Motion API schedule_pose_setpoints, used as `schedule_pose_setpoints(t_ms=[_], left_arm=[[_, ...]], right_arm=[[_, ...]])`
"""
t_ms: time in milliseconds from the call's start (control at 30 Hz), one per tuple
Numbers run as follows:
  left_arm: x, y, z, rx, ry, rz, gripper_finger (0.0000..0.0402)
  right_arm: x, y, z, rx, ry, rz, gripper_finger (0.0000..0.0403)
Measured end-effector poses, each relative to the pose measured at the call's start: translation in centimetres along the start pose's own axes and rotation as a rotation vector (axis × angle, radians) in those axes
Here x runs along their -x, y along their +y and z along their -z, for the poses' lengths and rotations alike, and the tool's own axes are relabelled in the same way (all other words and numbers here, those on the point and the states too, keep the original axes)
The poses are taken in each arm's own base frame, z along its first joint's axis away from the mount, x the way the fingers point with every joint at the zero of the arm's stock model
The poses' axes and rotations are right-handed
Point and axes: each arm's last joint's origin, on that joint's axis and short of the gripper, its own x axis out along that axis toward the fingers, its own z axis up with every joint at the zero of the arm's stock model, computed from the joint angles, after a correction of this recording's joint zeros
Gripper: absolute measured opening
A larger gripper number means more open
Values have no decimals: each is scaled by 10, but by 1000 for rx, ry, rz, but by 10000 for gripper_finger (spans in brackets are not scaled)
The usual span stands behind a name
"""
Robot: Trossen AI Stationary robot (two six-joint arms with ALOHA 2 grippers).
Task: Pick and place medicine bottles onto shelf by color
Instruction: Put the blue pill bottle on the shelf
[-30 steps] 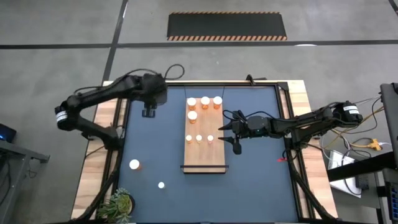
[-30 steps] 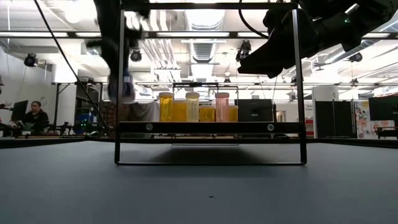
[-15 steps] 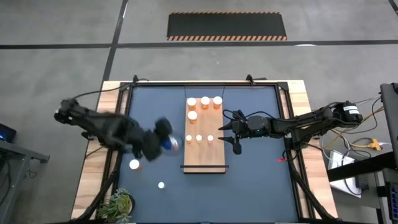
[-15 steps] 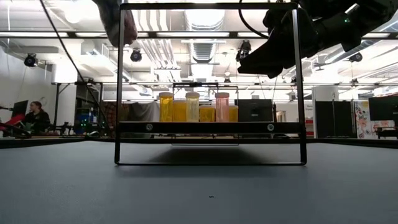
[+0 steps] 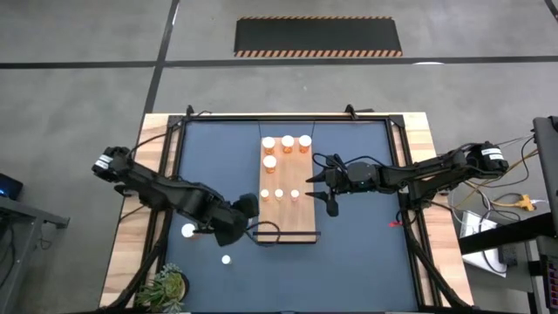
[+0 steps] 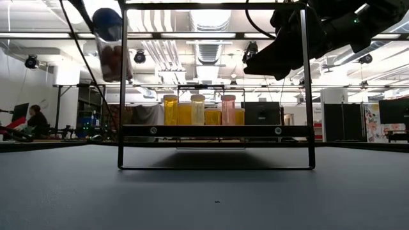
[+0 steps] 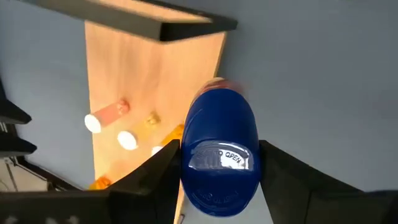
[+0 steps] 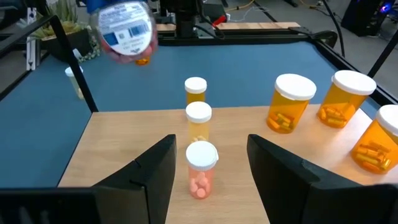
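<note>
Left gripper point(image 7: 217, 163) is gripping the blue-capped bottle point(image 7: 219, 151), jaws closed on its sides. Cap is glossy blue with raised "OPEN" lettering facing the wrist camera. From the right wrist view its base point(image 8: 124, 28) is showing a white label with a barcode, reddish contents behind it. In the low view it is hanging high up point(image 6: 109, 39), clear body with reddish fill, blue cap on top, well above the counter point(image 5: 366, 253).

In the high view the left gripper point(image 5: 246, 209) is sitting just off the shelf's point(image 5: 301, 222) left edge, near the end with the dark edge.

Shelf is a long light-wood board on a dark frame, raised off the blue counter. Far end: three large amber bottles with white caps in a row point(image 5: 287, 143), a fourth point(image 5: 270, 162) just in front of the leftmost. Middle: a row of three small white-capped bottles point(image 5: 279, 194); up close, two are amber and the nearest one point(image 8: 201, 168) is holding pink pills.

Two more bottles are standing on the counter off the shelf: a large one point(image 5: 187, 230) beside the left arm, a small one point(image 5: 226, 259) nearer the front.

Right gripper point(image 5: 316, 190) is hovering at the shelf's right edge beside the small-bottle row, jaws open, holding nothing.

Green plant point(image 5: 166, 286) is sitting at the front left corner.
</note>
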Motion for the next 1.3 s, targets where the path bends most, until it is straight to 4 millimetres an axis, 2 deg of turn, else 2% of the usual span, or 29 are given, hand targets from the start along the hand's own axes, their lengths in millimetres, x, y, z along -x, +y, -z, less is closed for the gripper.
schedule_pose_setpoints(t_ms=[233,567,833,1300], left_arm=[[-11,11,2,-13,-149,4,161],[-32,15,16,-73,-180,32,161],[-45,27,27,-96,-235,32,161],[-64,35,31,-214,-259,49,161]], right_arm=[[0,0,0,-7,2,0,189],[0,2,1,-6,3,-13,189],[0,2,1,-14,2,-13,189],[0,2,1,-14,2,-13,189]])
